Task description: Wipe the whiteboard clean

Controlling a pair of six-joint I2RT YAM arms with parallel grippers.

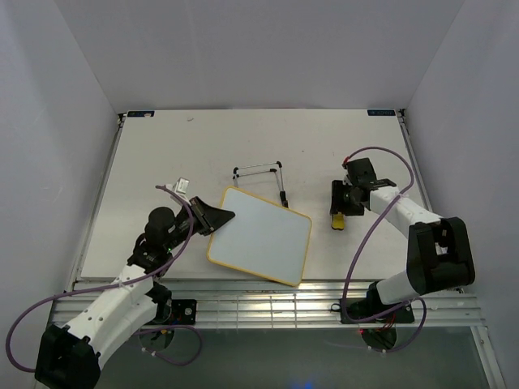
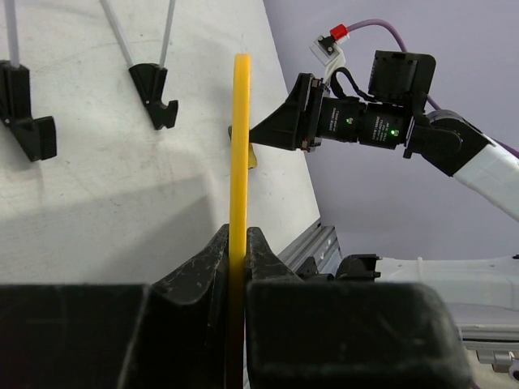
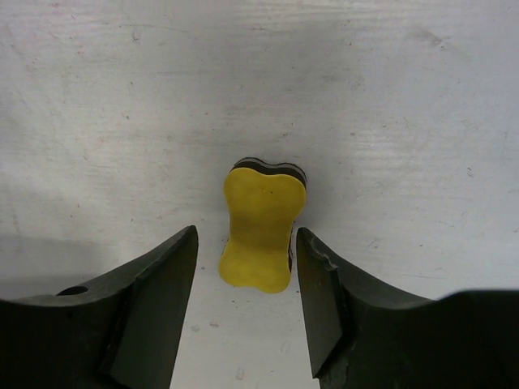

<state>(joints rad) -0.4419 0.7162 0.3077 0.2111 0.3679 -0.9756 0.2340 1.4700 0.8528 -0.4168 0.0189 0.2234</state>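
The whiteboard (image 1: 263, 237), white with a thin yellow frame and no writing showing, is held up over the table's middle front. My left gripper (image 1: 220, 217) is shut on its left edge. In the left wrist view the board's yellow edge (image 2: 241, 146) runs straight up from between my closed fingers, and the left gripper (image 2: 238, 243) pinches it. A small yellow eraser (image 1: 337, 220) lies on the table to the right of the board. My right gripper (image 1: 340, 204) hovers over it, open. In the right wrist view the eraser (image 3: 261, 231) sits between and just beyond the open right gripper (image 3: 246, 233).
A thin grey wire stand (image 1: 263, 174) lies just behind the board; its black feet (image 2: 154, 93) show in the left wrist view. White walls enclose the table. A metal rail (image 1: 268, 304) runs along the front edge.
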